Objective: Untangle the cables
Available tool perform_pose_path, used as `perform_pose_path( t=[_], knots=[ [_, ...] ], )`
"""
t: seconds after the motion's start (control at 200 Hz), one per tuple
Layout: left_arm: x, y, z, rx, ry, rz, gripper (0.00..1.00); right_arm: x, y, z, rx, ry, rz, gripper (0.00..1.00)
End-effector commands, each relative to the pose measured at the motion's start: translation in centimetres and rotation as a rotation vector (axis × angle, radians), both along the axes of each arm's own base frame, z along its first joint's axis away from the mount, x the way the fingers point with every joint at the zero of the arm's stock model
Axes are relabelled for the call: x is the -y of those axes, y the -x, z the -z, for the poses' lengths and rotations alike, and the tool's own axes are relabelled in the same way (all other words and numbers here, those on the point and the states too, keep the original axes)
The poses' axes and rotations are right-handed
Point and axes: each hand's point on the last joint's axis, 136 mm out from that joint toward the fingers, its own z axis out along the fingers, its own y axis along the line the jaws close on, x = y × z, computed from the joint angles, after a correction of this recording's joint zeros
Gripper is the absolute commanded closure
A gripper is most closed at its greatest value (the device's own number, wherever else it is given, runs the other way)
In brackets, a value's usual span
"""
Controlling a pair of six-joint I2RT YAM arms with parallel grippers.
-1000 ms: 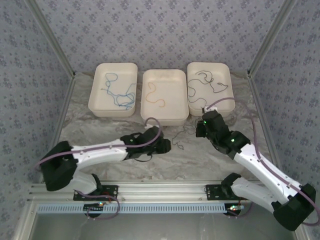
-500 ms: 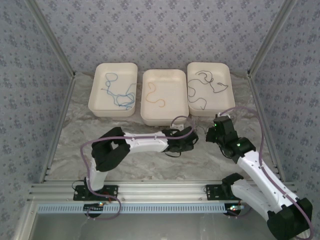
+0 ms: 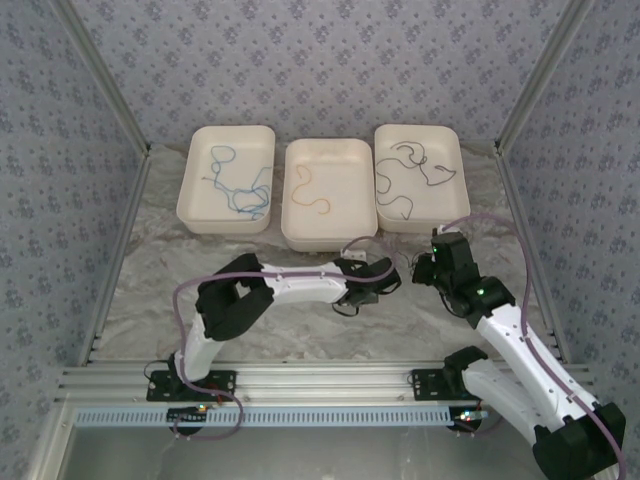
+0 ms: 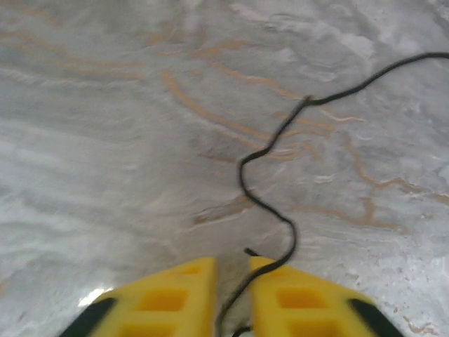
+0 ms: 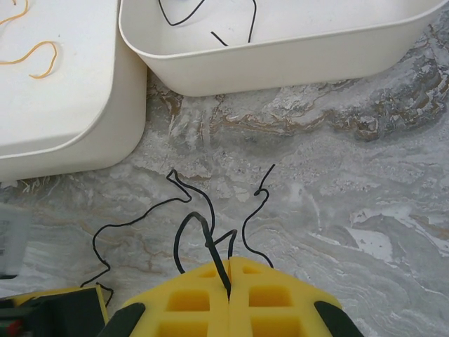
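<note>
A tangle of thin black cables [image 5: 189, 195] lies on the marble table in front of the trays. My right gripper [image 5: 230, 263] is shut on one black strand [image 5: 210, 246], which rises in a loop and runs into the seam between its yellow fingers. My left gripper [image 4: 233, 263] is low over the table. Its jaws stand a narrow gap apart, and a black cable [image 4: 243, 168] runs through the gap, against the right finger. In the top view the left gripper [image 3: 388, 276] and the right gripper [image 3: 421, 266] sit close together in front of the right tray.
Three white trays stand in a row at the back. The left tray [image 3: 232, 128] holds blue cable, the middle tray [image 3: 328, 143] yellow-tan cable, the right tray [image 3: 418, 128] black cables. The right tray's wall [image 5: 280, 67] is just ahead of my right gripper. Patterned walls close in the table.
My left arm moved a little to the right and came down to the black cable beside the right gripper, and its jaws narrowed around it. The right gripper drew back slightly to the right, staying shut.
</note>
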Motion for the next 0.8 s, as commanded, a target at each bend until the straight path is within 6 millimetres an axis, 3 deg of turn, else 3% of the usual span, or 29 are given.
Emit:
perform_pose_path(
  t=[0.0,0.21,0.3,0.395,0.455,0.53,0.63,0.72,0.794],
  knots=[
    [-1.5,-0.5,0.3,0.047,-0.09,-0.01,1.0,-0.2,0.4,0.7,-0.021,-0.025,0.002,1.0],
    [-11.7,-1.1,-6.3,0.305,-0.169,-0.167,1.0,-3.6,1.3,3.3,-0.068,-0.049,-0.071,1.0],
    [-15.9,-0.4,-8.6,0.35,-0.211,-0.201,1.0,-5.9,1.8,4.9,-0.092,-0.013,-0.119,0.92],
    [-18.9,0.3,-9.8,0.359,-0.211,-0.21,1.0,-8.2,2.1,6.4,-0.13,0.007,-0.166,0.69],
    [-19.8,0.6,-10.0,0.361,-0.19,-0.204,1.0,-9.0,2.0,6.4,-0.136,0.007,-0.159,0.56],
    [-20.9,0.9,-10.0,0.355,-0.176,-0.208,1.0,-8.5,1.8,5.1,-0.106,0.027,-0.119,0.4],
    [-22.2,1.2,-9.8,0.348,-0.176,-0.227,1.0,-5.9,1.8,3.0,-0.044,0.014,-0.005,0.26],
    [-22.3,1.3,-9.8,0.348,-0.148,-0.226,1.0,-3.8,0.8,2.4,-0.021,-0.068,0.087,0.23],
    [-22.2,1.4,-9.7,0.343,-0.133,-0.225,1.0,-3.0,-0.6,3.0,-0.047,-0.121,0.129,0.26]
  ],
)
